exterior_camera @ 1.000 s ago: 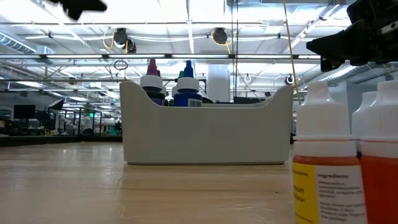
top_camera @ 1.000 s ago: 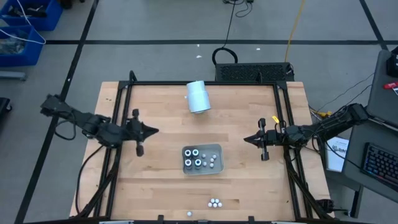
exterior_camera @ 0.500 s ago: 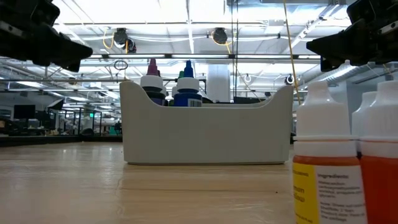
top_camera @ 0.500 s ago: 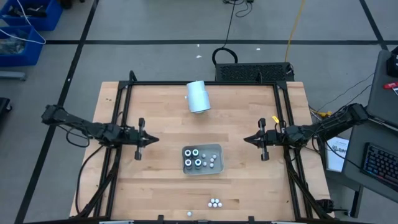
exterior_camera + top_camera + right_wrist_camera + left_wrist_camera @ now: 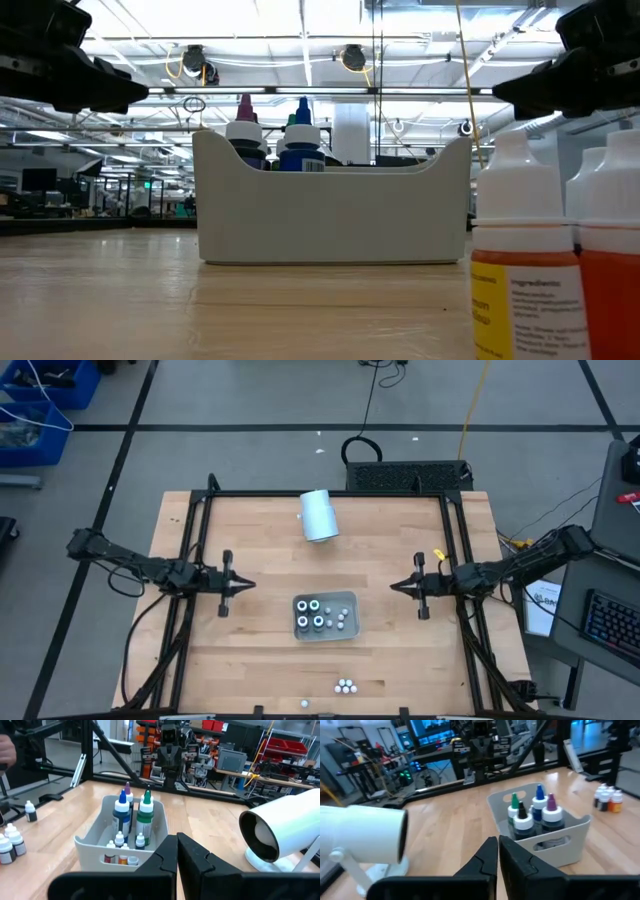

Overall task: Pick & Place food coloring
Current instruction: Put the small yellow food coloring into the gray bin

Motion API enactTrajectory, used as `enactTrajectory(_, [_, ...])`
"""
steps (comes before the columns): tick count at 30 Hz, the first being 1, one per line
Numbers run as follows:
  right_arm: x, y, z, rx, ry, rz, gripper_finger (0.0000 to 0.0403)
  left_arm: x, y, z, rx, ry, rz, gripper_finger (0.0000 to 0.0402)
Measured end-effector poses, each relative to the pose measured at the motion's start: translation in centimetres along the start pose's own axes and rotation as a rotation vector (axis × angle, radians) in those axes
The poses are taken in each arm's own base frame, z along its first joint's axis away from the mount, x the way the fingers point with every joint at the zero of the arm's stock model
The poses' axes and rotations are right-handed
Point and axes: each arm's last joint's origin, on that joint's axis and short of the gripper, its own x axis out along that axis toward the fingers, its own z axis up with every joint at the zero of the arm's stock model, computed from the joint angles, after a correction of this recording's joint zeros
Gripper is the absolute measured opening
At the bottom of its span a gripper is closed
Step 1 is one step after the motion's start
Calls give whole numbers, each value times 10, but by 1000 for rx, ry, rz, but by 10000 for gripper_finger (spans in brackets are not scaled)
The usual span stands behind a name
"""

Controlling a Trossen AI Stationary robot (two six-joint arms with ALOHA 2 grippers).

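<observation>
Inside grey tray (image 5: 349,599), food coloring (image 5: 318,614) upright, caps up.

Tray wall (image 5: 330,215) hides the small bottles' bodies.

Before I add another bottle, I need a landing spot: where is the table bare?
Bare wood lies between the white cylinder and the grey tray, and left of the tray. It is crowded inside the tray and around the loose bottles at the table's near edge.

2 black jointed arms, each ending in a pointed dark hand (image 5: 243,587).
</observation>
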Motion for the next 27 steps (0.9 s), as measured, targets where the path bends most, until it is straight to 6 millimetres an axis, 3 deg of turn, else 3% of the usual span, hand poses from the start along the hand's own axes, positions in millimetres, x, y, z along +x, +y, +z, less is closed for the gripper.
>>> enactTrajectory(11, [1,0,0,61,-1,-12,0,0,1,1,-91,-3,31,4])
enactTrajectory(22, [4,1,-4,140,31,-25,0,-1,3,12,-143,-124,43,49])
enactTrajectory(27, [6,2,0,151,-11,-16,0,-1,3,12,-59,-120,56,51])
